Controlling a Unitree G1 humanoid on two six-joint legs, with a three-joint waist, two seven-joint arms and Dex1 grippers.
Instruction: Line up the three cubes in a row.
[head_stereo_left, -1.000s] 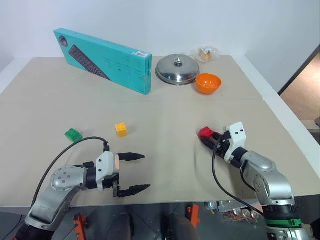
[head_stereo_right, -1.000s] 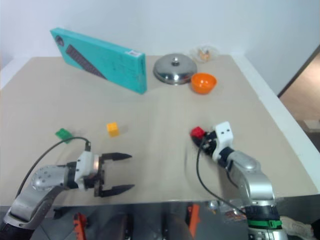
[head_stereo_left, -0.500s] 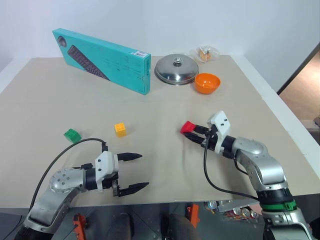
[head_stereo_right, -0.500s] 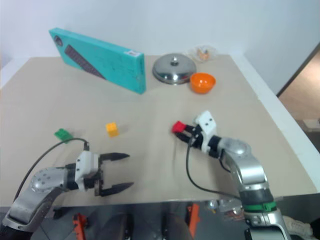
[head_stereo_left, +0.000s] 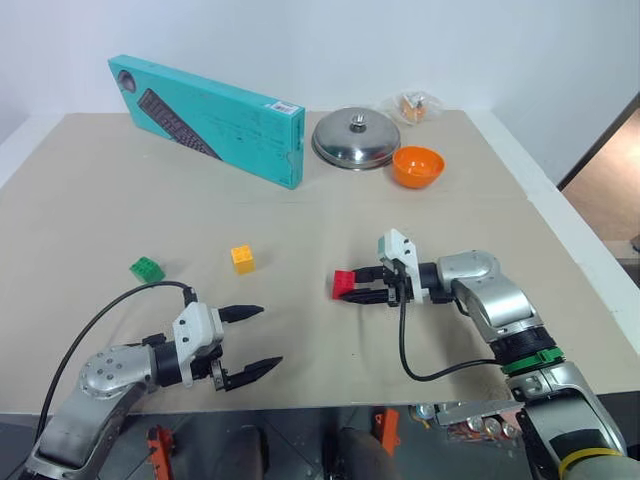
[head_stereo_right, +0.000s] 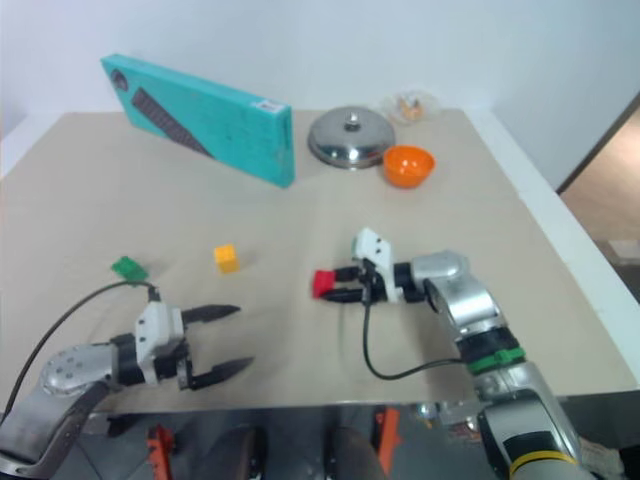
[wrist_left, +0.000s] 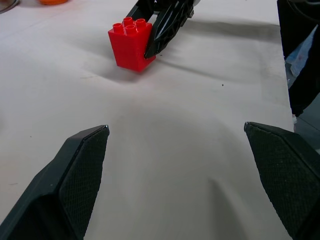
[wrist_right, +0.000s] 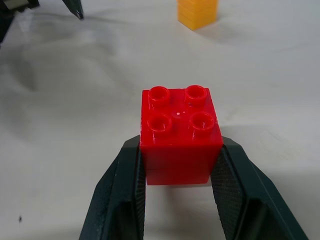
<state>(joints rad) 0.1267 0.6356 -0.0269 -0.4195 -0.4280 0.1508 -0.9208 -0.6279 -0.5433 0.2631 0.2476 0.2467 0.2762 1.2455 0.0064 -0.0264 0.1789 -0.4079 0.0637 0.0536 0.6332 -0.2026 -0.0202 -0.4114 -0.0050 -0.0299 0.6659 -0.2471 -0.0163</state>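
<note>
Your right gripper is clamped on the red cube (studs up): set it level beside the yellow cube, squared with green.

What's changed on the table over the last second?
The right tool, shut on the red cube, carried it leftward toward the yellow cube. The left tool stayed open and drifted slightly leftward. The yellow cube and green cube kept their places.
</note>
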